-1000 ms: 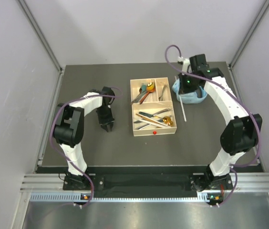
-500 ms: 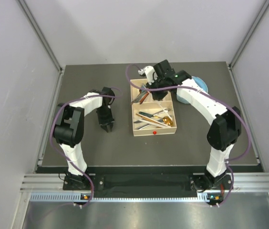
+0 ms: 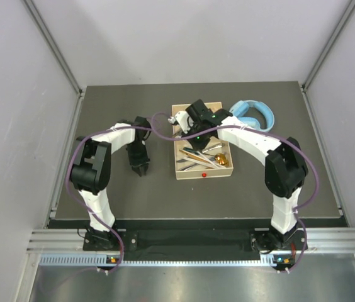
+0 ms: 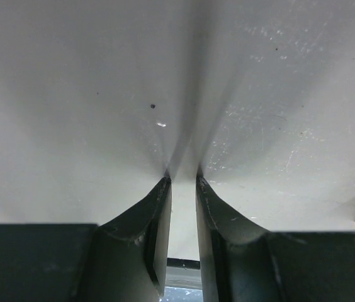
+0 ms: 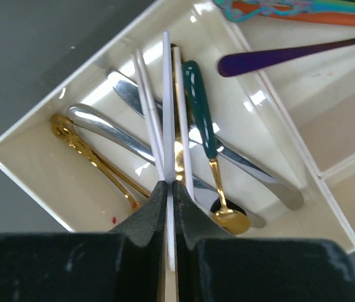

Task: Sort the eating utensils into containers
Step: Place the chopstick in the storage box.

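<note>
Pale chopstick (image 5: 168,94): long axis straight out from my right pincer (image 5: 169,184), tip over the cream tray's (image 5: 26,135) large compartment, toward its divider-and-rim corner. Pincer clamped tight partway along it.

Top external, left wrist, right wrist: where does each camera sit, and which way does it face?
Top external: high behind the arms, looking down on the table; both arms and bases show, the left gripper left of the tray.
Left wrist: on the left arm, facing down at the grey table top; its own open fingers show.
Right wrist: above the tray's large compartment, looking down; the right gripper, shut on a white chopstick, shows.
Shared: top external and right wrist both show the tray and its cutlery.
</note>
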Available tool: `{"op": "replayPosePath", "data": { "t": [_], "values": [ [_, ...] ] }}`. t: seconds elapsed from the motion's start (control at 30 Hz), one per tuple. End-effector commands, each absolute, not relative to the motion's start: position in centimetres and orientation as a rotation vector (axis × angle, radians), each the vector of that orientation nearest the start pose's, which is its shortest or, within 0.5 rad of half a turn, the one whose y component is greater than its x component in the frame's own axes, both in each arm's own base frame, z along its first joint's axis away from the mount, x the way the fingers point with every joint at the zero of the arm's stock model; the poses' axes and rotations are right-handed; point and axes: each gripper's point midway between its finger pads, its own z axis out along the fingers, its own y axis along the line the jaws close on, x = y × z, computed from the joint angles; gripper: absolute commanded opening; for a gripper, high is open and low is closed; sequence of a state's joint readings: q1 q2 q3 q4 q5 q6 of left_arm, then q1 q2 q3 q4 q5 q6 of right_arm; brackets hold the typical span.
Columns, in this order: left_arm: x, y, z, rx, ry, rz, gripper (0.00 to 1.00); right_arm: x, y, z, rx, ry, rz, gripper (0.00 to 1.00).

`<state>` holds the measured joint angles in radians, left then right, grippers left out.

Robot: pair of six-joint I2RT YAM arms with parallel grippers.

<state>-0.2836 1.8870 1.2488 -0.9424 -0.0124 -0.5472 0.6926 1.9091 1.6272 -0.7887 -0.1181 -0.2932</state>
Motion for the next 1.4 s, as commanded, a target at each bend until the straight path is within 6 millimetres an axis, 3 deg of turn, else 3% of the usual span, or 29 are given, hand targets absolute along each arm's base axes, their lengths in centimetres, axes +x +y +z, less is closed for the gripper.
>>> {"op": "replayPosePath", "data": {
  "t": [0.0, 0.4, 0.43, 0.47, 0.7, 0.8, 0.93, 1.03, 1.17, 1.27, 1.3, 1.37],
  "values": [
    [28.3, -9.8, 2.7, -0.404, 3.075, 0.019, 0.28, 32.7, 30.5, 12.1, -1.331, 2.247, 0.314, 0.00],
    [28.1, -10.0, 2.5, -0.406, 3.076, 0.007, 0.28, 30.8, 29.2, 11.2, -1.342, 2.270, 0.290, 0.00],
    [28.1, -10.0, 2.5, -0.409, 3.077, 0.003, 0.27, 30.8, 29.3, 11.2, -1.342, 2.270, 0.293, 0.02],
    [28.1, -10.0, 2.6, -0.409, 3.075, 0.004, 0.27, 30.8, 29.3, 11.2, -1.341, 2.272, 0.291, 0.10],
    [27.8, -9.7, 2.7, -0.401, 3.073, 0.018, 0.27, 31.3, 29.4, 10.0, -1.328, 2.306, 0.268, 0.31],
    [27.8, -9.7, 2.9, -0.403, 3.066, 0.019, 0.27, 32.3, 29.3, 10.7, -1.286, 2.307, 0.219, 0.33],
    [28.3, -9.8, 3.4, -0.406, 3.045, 0.002, 0.27, 34.9, 27.5, 13.6, -1.134, 2.275, 0.057, 0.34],
    [28.8, -10.1, 4.0, -0.402, 3.021, -0.029, 0.28, 36.5, 26.0, 17.3, -0.942, 2.245, 0.090, 0.37],
    [29.8, -10.7, 5.3, -0.398, 2.979, -0.077, 0.29, 37.8, 23.1, 24.0, -0.661, 2.162, 0.222, 0.46],
    [31.2, -11.0, 6.6, -0.407, 2.930, -0.099, 0.30, 38.5, 19.9, 26.9, -0.472, 2.132, 0.249, 0.54],
    [31.4, -11.0, 6.9, -0.408, 2.921, -0.103, 0.30, 38.9, 18.2, 26.6, -0.407, 2.148, 0.240, 0.56],
    [32.7, -11.4, 8.0, -0.405, 2.884, -0.125, 0.31, 38.8, 16.8, 26.9, -0.312, 2.153, 0.286, 0.55]
  ]
}}
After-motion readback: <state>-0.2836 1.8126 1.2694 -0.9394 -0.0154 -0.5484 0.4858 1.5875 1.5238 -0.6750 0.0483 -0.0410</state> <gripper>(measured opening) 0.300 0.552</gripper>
